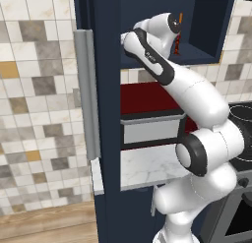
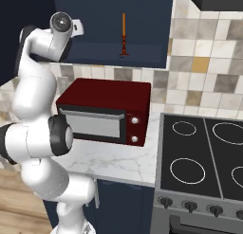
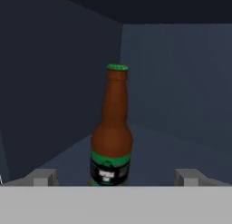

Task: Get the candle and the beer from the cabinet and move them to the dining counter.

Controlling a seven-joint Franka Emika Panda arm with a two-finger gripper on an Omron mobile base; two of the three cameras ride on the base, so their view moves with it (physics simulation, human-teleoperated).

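So I've got the arm reaching up into the cabinet (image 2: 142, 20), whose door (image 1: 106, 89) hangs swung open with the long silver handle (image 1: 87, 94) facing my left base camera. On the hand camera the end effector (image 3: 116, 177) is spread wide, one fingertip on each side of the beer (image 3: 112, 132), not touching it and holding nothing. The bottle stands upright on the cabinet shelf, green cap on top, and the label band down low looks dark green and black from here. The candle (image 2: 124, 35) stands upright on the same shelf, well off to the right of the hand in the right base view, thin orange stick on its dark red holder. Below the cabinet there's the red microwave (image 2: 107, 110) on the marble counter (image 2: 123, 164), with the stove (image 2: 204, 157) just beside it.
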